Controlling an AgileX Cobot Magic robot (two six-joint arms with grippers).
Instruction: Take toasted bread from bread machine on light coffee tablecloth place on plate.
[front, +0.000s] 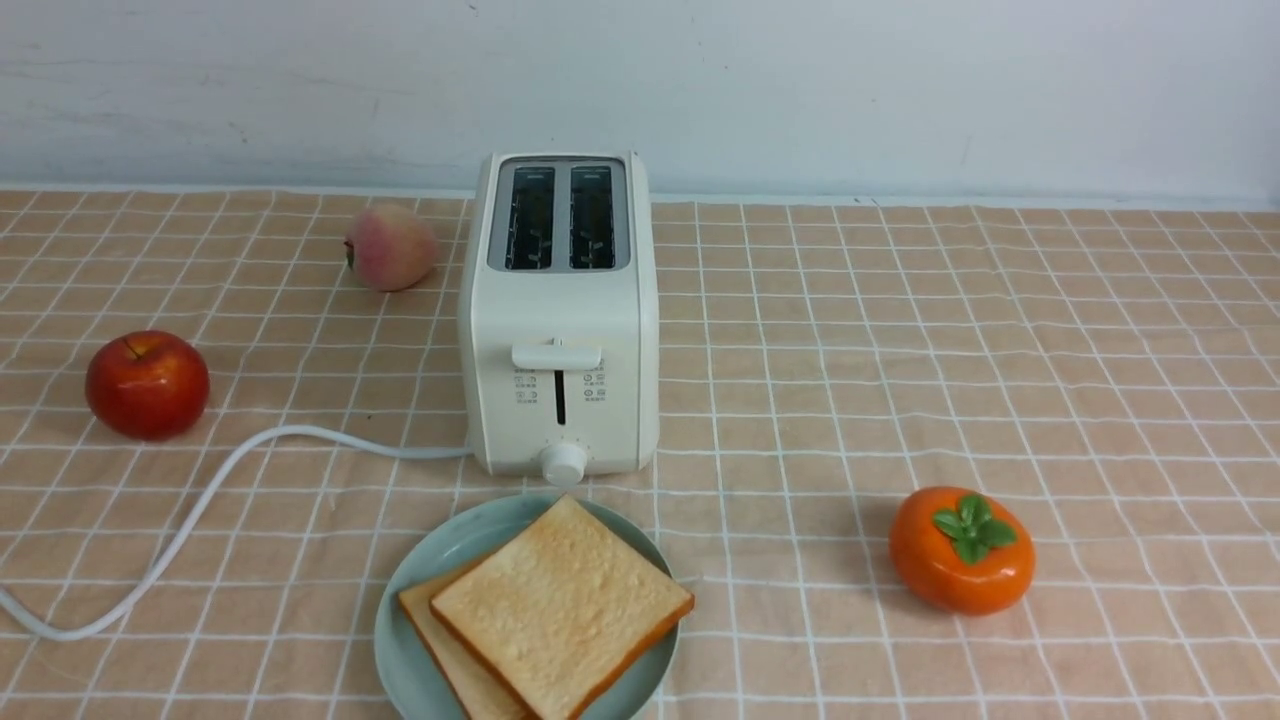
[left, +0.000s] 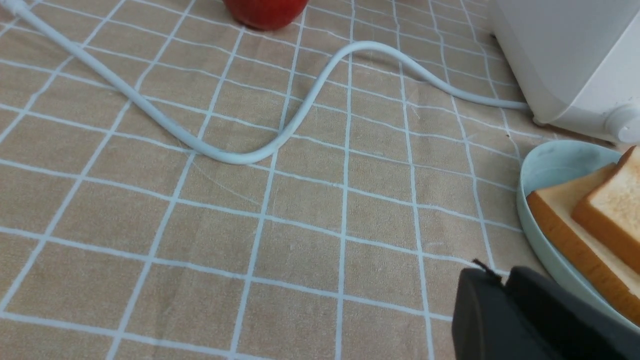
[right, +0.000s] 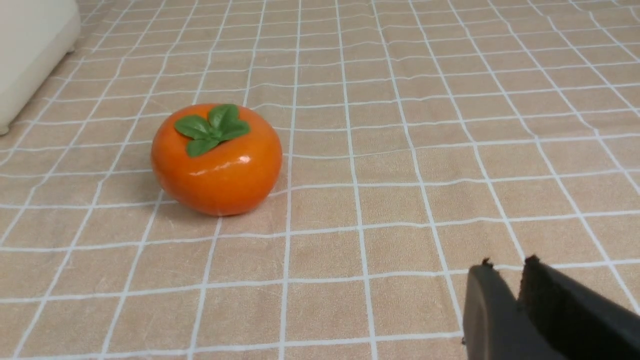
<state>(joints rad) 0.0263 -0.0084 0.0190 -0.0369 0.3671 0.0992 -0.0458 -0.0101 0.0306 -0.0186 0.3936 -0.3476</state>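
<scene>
Left gripper (left: 502, 277): one, fingertips a narrow gap apart, nothing between them. Right gripper (right: 510, 267): one, fingertips likewise slightly parted, empty.

Plate (front: 395, 640): one, round, shallow, pale blue-green, in front of the toaster. Toasted bread (front: 565, 600): two square slices, golden faces, browner crusts, on the plate; the upper overlaps the lower at an angle, one corner reaching past the rim at the right.

Persimmon (front: 962, 550): one, orange, green calyx, well right of the plate. Two-slot toaster (front: 560, 320): cream-white, upright, slots empty; front lever (front: 556, 357), round knob (front: 564, 464); white cord (front: 230, 470) curving off leftward. Red apple (front: 148, 385): left of the toaster. Peach (front: 392, 248): farther back, near the toaster's left side. Tablecloth (front: 800, 420): light tan, white grid, beneath all.
</scene>
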